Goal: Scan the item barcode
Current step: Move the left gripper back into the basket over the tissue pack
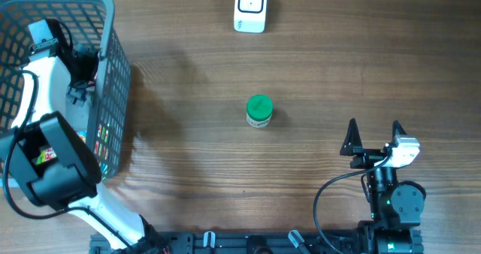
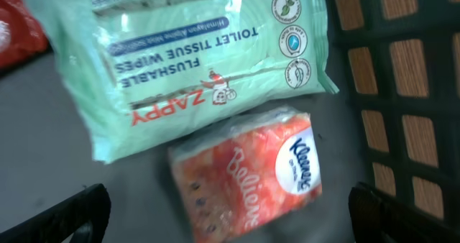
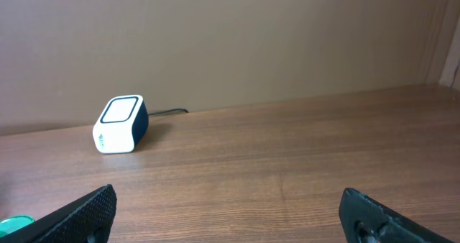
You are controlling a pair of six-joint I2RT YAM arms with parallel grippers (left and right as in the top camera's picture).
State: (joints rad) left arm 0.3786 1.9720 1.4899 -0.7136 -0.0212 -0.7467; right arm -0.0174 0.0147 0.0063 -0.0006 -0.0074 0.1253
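A white barcode scanner (image 1: 250, 6) stands at the far middle of the table and also shows in the right wrist view as a white box (image 3: 120, 124) with a cable. A green-lidded jar (image 1: 259, 110) stands mid-table; its lid edge (image 3: 14, 221) peeks in at the lower left. My left gripper (image 1: 79, 75) is down inside the grey basket (image 1: 113, 28), open, hovering over an orange Kleenex tissue pack (image 2: 248, 175) that lies between its fingers (image 2: 230, 218), untouched. A green pack of toilet wipes (image 2: 194, 56) lies beside it. My right gripper (image 1: 373, 130) stands open and empty (image 3: 230, 214).
The basket's dark lattice wall (image 2: 402, 70) rises close to the right of the left gripper. A red packet (image 2: 18, 34) lies in the basket's corner. The right arm's base (image 1: 394, 201) sits at the table's front edge.
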